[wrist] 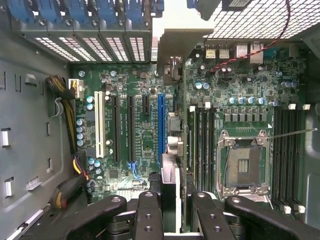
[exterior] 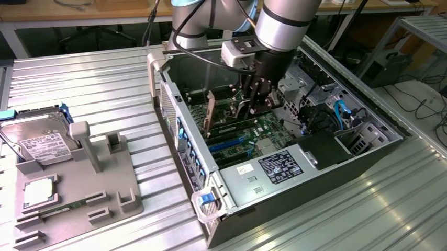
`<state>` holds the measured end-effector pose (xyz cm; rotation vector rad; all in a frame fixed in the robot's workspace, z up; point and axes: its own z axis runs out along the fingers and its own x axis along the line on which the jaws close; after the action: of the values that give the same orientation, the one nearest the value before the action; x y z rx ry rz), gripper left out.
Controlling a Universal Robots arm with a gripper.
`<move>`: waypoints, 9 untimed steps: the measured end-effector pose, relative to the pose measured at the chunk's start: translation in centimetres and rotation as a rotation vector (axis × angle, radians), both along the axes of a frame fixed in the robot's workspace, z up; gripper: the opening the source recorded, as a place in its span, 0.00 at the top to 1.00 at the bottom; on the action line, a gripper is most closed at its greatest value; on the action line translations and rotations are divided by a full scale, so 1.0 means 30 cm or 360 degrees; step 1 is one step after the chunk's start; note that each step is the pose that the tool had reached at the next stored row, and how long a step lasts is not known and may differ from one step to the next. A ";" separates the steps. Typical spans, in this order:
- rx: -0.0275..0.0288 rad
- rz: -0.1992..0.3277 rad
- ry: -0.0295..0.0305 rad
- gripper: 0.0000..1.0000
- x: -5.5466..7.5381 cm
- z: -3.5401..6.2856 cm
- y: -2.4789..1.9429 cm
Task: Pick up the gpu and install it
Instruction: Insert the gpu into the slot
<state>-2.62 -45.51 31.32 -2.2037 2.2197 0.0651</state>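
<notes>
Catalogued left to right relative to the open computer case (exterior: 183,157). Well clear of the case, toward the exterior view's left: grey parts holder (exterior: 77,188) on the slatted metal table (exterior: 104,78), carrying silver hard drive (exterior: 42,140) with white label. Inside the case, on the green motherboard (wrist: 142,145): gpu (exterior: 209,116) stood on edge, dark card with pale bracket strip (wrist: 177,47) toward the blue slot latches (wrist: 107,12) on the case wall, lower edge between the blue slot (wrist: 161,127) and the memory slots. Directly above the card: gripper (exterior: 255,102), lowered into the case, fingers (wrist: 148,215) pinched on the gpu's top edge. Past the card: empty processor socket (wrist: 243,167). Far end of the case: black box (exterior: 327,149), blue cable (exterior: 341,112).
</notes>
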 end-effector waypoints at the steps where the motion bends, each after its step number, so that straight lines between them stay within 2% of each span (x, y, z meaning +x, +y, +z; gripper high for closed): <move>1: 0.00001 0.0000 0.00000 0.72 -0.001 -0.001 0.000; 9: 0.00000 0.0000 -0.00001 0.72 -0.010 -0.009 0.000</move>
<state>-2.91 -45.51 31.05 -2.2037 2.2197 0.0650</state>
